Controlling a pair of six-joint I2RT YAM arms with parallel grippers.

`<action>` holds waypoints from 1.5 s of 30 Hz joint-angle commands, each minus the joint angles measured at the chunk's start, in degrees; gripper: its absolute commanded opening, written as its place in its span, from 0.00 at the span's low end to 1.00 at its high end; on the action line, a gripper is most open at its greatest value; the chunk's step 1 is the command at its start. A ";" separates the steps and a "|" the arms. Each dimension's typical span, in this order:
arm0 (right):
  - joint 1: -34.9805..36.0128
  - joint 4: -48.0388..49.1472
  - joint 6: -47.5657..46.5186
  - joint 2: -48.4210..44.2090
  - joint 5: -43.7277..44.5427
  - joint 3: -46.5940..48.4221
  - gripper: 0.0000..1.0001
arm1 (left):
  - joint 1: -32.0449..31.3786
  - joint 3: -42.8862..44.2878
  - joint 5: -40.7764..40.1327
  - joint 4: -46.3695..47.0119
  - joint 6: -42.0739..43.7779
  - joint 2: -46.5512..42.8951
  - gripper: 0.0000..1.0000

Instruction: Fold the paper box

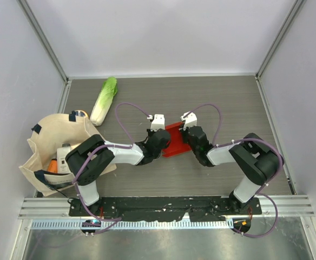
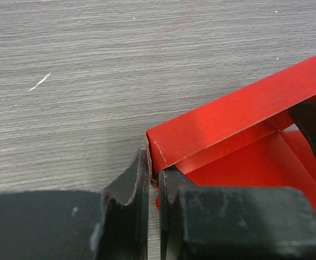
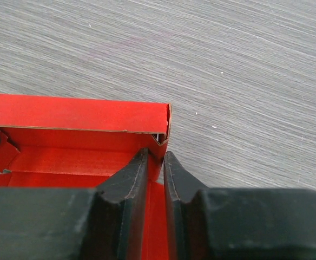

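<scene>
Where the grey wood-grain desk [image 1: 228, 103] lies between the two arms, the bright red paper box [image 1: 174, 140] sits with its thin card walls partly raised and its inside open to the top. The left end effector [image 1: 159, 143] meets the box at its left edge and the right end effector [image 1: 190, 136] meets it at its right edge, so the box lies between them.

Seen from the left wrist, the left end effector [image 2: 153, 176] has its two black fingers [image 2: 131, 179] drawn to a narrow slit. The corner of a box [image 2: 234, 114] wall is pinched in that slit. That wall runs away up and to the right, and its top strip leans inward over the red floor.

Seen from the right wrist, the right end effector [image 3: 156, 162] is likewise nearly closed. Its fingers [image 3: 128, 179] are closing around a short end wall of the box [image 3: 77, 115], just below the corner where that wall joins a long upright side.

Well to the left of the box, a beige fabric tote bag [image 1: 44, 146] slumps open on the desk, with an orange item [image 1: 52, 165] and a white packet [image 1: 64, 157] inside it. A long pale green napa cabbage [image 1: 104, 100] lies beyond and to the left of the box, just past the bag's far edge.
</scene>
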 commanded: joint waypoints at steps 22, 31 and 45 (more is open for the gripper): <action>14.08 17.24 2.96 9.14 37.52 2.50 0.01 | -0.58 -0.61 2.17 -0.76 -5.99 -3.40 0.00; 5.56 0.03 10.94 -7.56 8.78 -5.41 0.30 | -0.58 -1.05 0.59 -1.20 -4.41 -3.84 0.00; -2.01 -11.94 9.55 -23.75 -8.63 -8.84 0.49 | -0.58 0.00 -0.38 -2.25 -3.18 -3.58 0.00</action>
